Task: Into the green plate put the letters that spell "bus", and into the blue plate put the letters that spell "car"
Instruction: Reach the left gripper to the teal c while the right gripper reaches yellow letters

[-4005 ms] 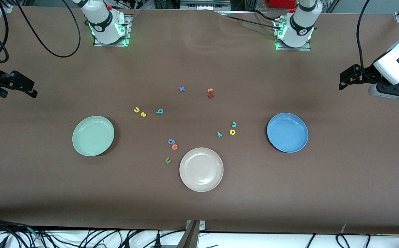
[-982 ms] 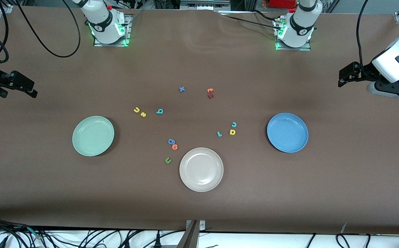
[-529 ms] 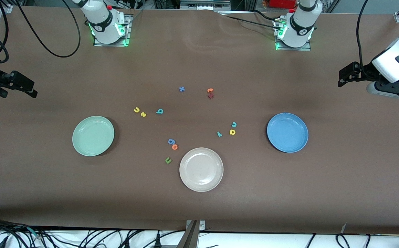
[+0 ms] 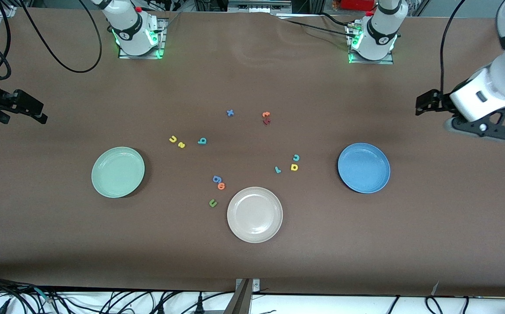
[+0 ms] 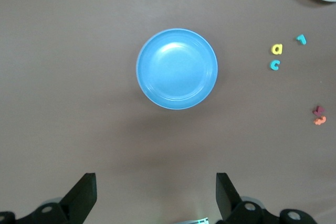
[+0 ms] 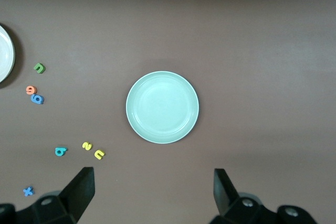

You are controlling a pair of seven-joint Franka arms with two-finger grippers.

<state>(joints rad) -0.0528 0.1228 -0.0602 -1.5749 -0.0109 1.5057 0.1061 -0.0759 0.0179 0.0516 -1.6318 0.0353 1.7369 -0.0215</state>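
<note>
two sets of jaws stand spread wide and empty. the left gripper point(image 4: 424, 104) hangs over bare counter point(image 4: 252, 261) at the left arm's end, well apart from everything, and in its wrist view the blue plate point(image 5: 177, 68) sits square between the dark fingers point(image 5: 84, 195), which reads as a lining-up pose for its share of the sorting. the right gripper point(image 4: 30, 109) hangs over the counter at the right arm's end, its wrist view centred on the green plate point(image 6: 162, 107); this arm looks to be waiting.

nothing is in either plate yet. the yellow u point(image 4: 173, 139), yellow s point(image 4: 181, 145) and teal b point(image 4: 202, 141) lie in a loose row on the counter, farther from the front camera than the green plate and toward the middle. the teal c point(image 4: 296, 158), yellow a point(image 4: 294, 167) and teal r point(image 4: 277, 169) cluster between the beige plate point(image 4: 255, 214) and the blue plate, the c and a just beside each other.

each word seems grouped near the plate it belongs to, so each arm likely serves its own end. the letters look like thin, flat foam cutouts, soft-edged and matte; i judge they will need a low, careful pinch. the plates are smooth, round and shallow-rimmed. the counter is a dull brown sheet with a faint grain.
</note>
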